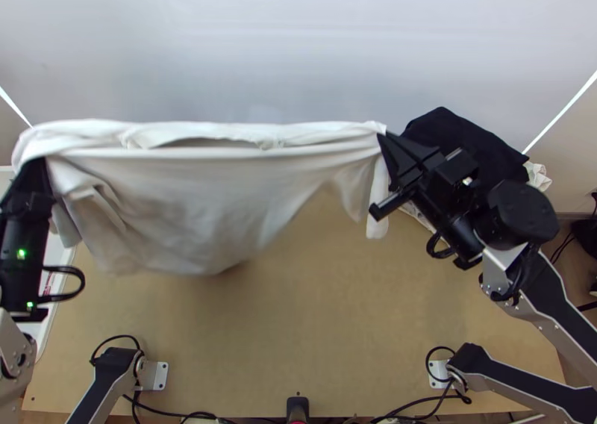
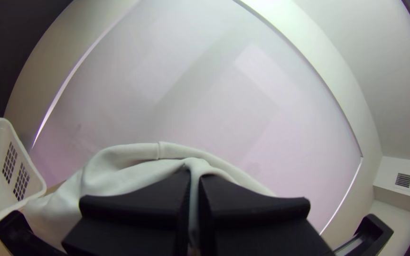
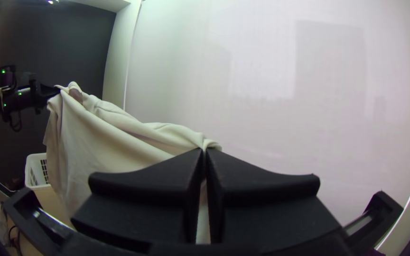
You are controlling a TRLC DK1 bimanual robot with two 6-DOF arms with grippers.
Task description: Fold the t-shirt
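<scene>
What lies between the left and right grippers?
The white t-shirt, stretched from left gripper to right gripper, cloth hanging below; the top view shows it.

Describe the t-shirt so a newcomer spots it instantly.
Start at the light wooden table. Above it, the left gripper and right gripper hold the t-shirt between them. Unlike the black cloth near the right arm, it's white and hangs in the air.
</scene>
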